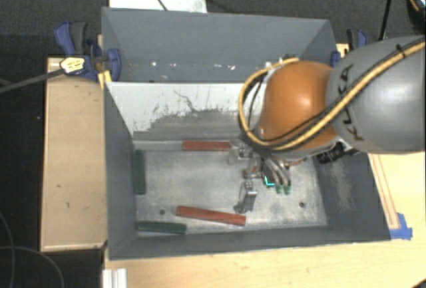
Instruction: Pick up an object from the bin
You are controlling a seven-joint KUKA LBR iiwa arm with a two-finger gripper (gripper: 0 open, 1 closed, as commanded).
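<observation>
Nearest the front wall, a dark green stick (161, 228) is lying flat in the left corner of the bin (120, 167). Just behind it a red-brown stick (210, 215) is lying at a slight slant on the floor, w/ its right end just beside my pincer (247, 200). I can't tell whether the pincer is apart or together. I'm judging that stick to be light, stiff & thin, prob. smooth, so it could skid or swing if nipped at the tip. I'm thinking of taking it across its narrow width, nearer the middle. Farther back on the left, another dark green stick (138, 172) is lying along the side wall. At the back wall a 2nd red-brown stick (206, 145) is resting.
</observation>
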